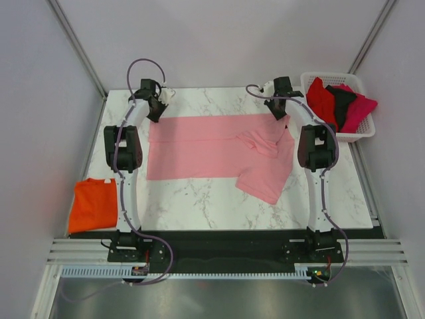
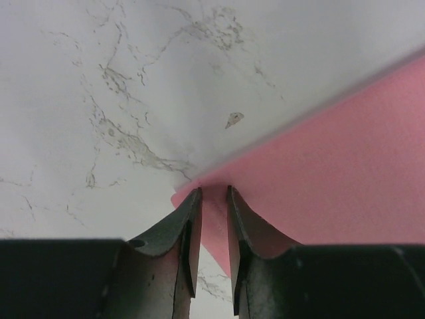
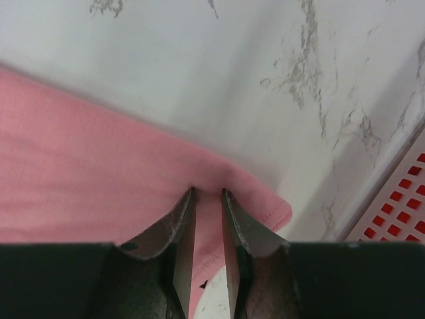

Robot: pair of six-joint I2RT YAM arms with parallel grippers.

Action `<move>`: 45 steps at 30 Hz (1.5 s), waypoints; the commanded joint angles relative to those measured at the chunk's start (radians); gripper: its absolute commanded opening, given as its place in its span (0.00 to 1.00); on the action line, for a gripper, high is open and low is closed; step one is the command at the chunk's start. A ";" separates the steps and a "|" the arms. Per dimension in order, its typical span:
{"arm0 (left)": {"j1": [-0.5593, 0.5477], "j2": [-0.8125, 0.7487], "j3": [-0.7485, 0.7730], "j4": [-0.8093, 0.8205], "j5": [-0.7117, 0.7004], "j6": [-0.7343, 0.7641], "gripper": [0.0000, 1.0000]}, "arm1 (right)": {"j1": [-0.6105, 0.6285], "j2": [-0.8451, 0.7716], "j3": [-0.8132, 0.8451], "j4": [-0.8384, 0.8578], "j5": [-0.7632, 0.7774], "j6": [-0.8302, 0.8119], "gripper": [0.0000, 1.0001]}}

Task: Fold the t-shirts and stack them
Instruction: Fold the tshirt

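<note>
We see the light pink t-shirt [image 1: 219, 149] lying flat across the far half of the marble table [image 1: 199, 206], stretched from left to right between the two arms. Its right part is doubled over and rumpled, so we cannot tell sleeve from collar there, and each arm crosses over one side edge of the cloth. From above, both sets of fingertips show just past the wrist bodies.

The wrist views show only a small piece of the shirt. The left gripper [image 2: 212, 193] sits at the shirt's far left corner, its two fingers slightly apart and opening, with a strip of pink cloth showing in the narrow slit between them. The finger bases are cut off by the dark housing at the bottom of the picture. The right gripper [image 3: 207, 193] is opening the same way at the far right edge, where a stitched hem shows just beside the fingers. A slice of the red-filled lattice of the white basket [image 1: 355, 136] shows at the right of that view.

The basket stands at the table's far right corner with a red shirt [image 1: 322, 100], a black shirt [image 1: 342, 100] and a magenta shirt [image 1: 362, 106] heaped in it, their shapes unreadable. An orange t-shirt [image 1: 93, 203] lies folded at the near left edge.
</note>
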 commanded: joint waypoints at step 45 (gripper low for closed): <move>-0.049 -0.559 -0.788 -0.047 0.246 -0.241 0.21 | 0.252 -0.303 -0.392 -0.057 -0.271 -0.101 0.34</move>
